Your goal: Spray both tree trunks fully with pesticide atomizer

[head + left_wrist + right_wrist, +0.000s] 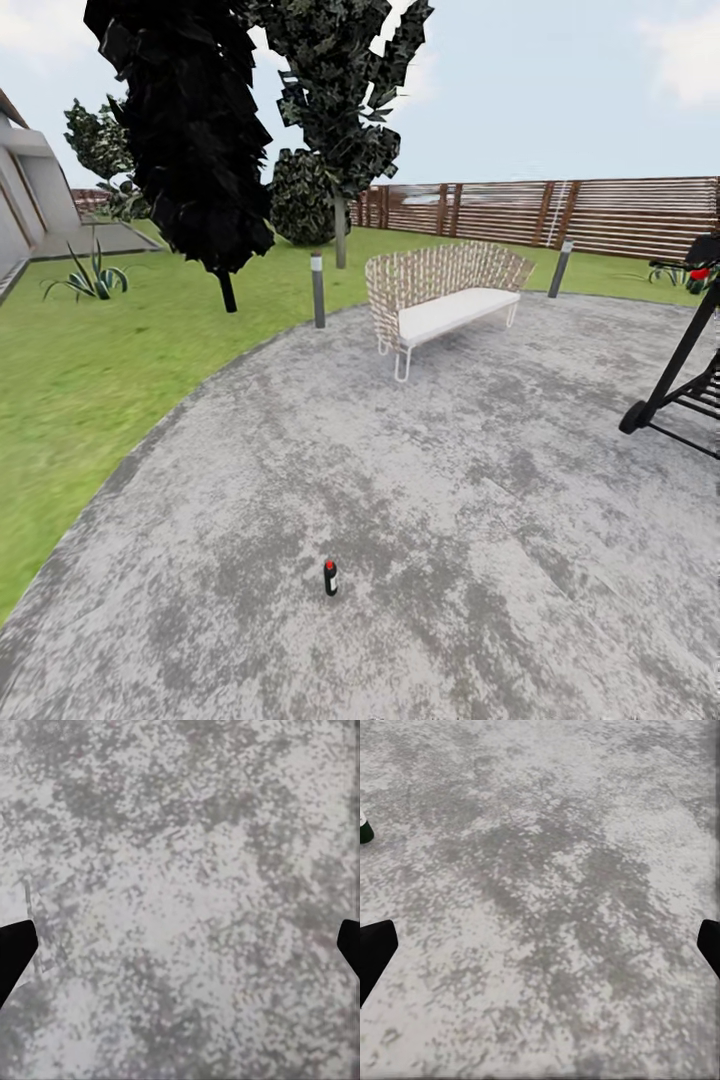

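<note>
Floor: grey mottled stone-like paving is lying wide and bare around the bottle — green lawn curving along its left edge.
Atomizer: small dark bottle is standing upright mid-paving, well apart from the white woven bench.
Right fingers: spread wide — bottle's base showing beyond, untouched.
Left fingers: spread wide over bare paving.

Both wrist views show matte black fingers — blunt, angular, unmarked tips.

No writing, number or sign can be read anywhere here. The pesticide atomizer, standing low in the frame just left of centre on the floor, shows a white label too small to read.
</note>
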You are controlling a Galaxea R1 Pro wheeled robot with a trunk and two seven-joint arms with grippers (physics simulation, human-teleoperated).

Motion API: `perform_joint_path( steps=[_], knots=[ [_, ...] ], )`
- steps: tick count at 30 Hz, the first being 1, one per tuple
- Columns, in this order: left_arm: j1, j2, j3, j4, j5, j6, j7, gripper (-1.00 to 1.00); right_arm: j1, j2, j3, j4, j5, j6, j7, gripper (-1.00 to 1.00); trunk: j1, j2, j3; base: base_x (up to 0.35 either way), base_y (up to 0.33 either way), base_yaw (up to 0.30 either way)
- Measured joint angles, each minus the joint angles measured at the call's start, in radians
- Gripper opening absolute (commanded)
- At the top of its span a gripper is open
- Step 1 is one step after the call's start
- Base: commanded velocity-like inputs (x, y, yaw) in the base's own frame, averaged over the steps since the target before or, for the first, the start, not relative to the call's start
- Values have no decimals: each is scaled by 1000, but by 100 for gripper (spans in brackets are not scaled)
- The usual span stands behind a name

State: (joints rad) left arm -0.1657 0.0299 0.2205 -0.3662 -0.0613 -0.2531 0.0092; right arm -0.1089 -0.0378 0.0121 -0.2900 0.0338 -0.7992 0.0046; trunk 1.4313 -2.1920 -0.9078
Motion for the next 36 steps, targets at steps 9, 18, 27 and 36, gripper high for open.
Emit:
perform_joint_path(
  steps=[9, 18, 27, 36],
  knots=[
    [0, 0, 0, 0, 0, 0, 0, 100, 0, 1, -1, -1, -1, -1, -3, 100, 0, 0, -2, 0, 0, -10],
    [0, 0, 0, 0, -1, 0, 0, 100, 0, -2, -8, -2, -3, -3, -6, 100, 0, 0, -2, 0, 0, -29],
    [0, 0, 0, 0, 0, 0, 0, 100, 0, -2, -8, -1, -2, -2, -6, 100, 0, 0, -2, 0, 0, -247],
    [0, 1, 0, 0, 0, 0, 0, 100, 0, -2, -7, -1, -2, -2, -6, 100, 0, 0, -2, 0, 9, -293]
  ],
)
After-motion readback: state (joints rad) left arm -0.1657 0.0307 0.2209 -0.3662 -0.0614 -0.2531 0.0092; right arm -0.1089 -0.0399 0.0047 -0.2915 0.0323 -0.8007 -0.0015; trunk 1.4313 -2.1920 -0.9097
